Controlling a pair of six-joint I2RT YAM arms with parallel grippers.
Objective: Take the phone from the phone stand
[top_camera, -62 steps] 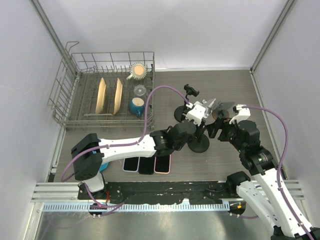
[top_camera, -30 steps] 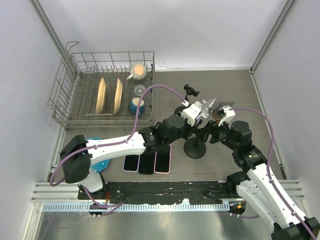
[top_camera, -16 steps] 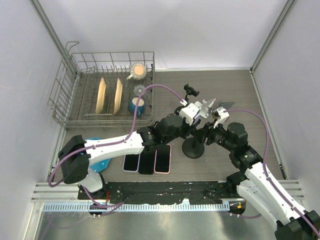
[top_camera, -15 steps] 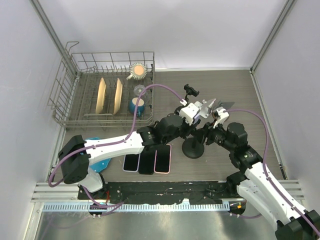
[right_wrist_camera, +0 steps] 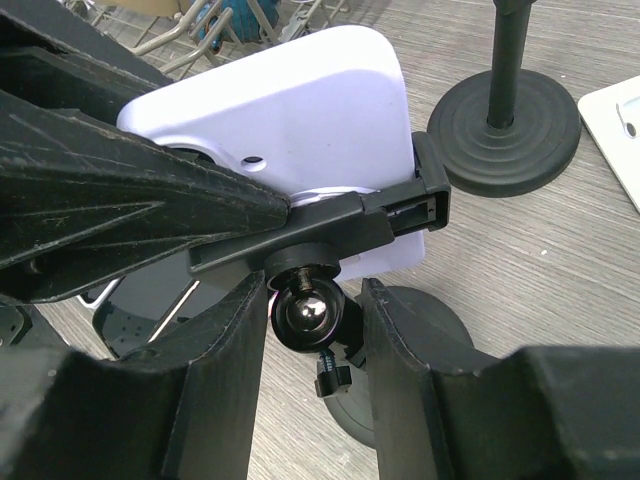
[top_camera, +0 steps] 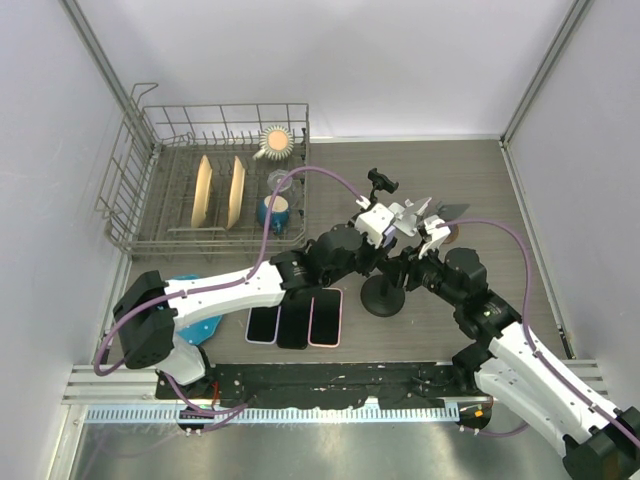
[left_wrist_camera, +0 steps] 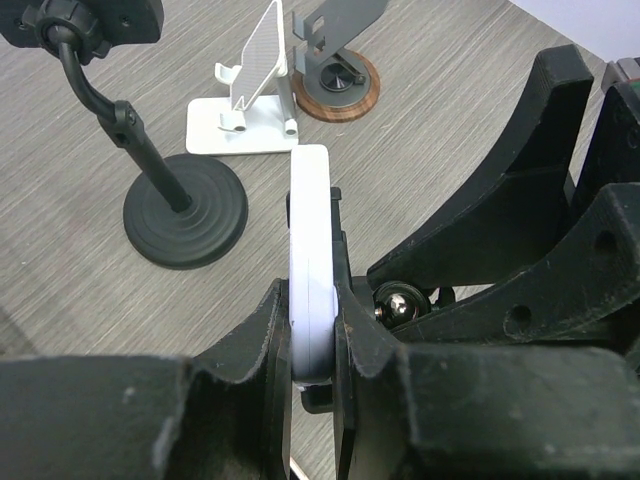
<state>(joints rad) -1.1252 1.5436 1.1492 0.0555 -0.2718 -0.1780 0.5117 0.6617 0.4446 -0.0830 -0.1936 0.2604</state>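
The left claw (left_wrist_camera: 312, 300) pinches the white phone (left_wrist_camera: 310, 200) across its thin body, long axis pointing away from the wrist, the phone clamped in the phone stand (right_wrist_camera: 390, 215), whose ball joint (right_wrist_camera: 308, 308) lies between the right claw (right_wrist_camera: 312, 322) fingers; whether they press it I cannot tell.

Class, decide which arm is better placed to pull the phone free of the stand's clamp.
Left. The left gripper pinches the white phone by its edge. The right gripper straddles the stand's ball joint under the clamp, suited to bracing.
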